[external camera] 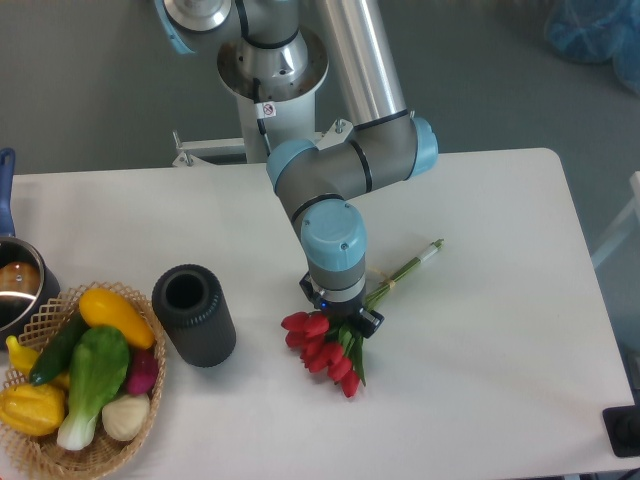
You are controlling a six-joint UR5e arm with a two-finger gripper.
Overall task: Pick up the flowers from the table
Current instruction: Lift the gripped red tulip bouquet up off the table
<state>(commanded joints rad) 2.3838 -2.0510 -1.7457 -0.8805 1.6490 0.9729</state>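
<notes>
The flowers [322, 347], a small bunch of red tulips with green leaves, lie on the white table [480, 340] near its middle. Their thin green stems [410, 265] run up and to the right. My gripper [342, 320] is straight above the bunch, at the point where the leaves meet the stems. The wrist hides the fingers from this camera, so I cannot tell whether they are open or shut, or whether they touch the flowers.
A dark cylindrical vase [193, 315] stands left of the flowers. A wicker basket [75, 455] of toy vegetables sits at the front left. A metal pot [18, 285] is at the left edge. The arm's base [272, 70] is at the back.
</notes>
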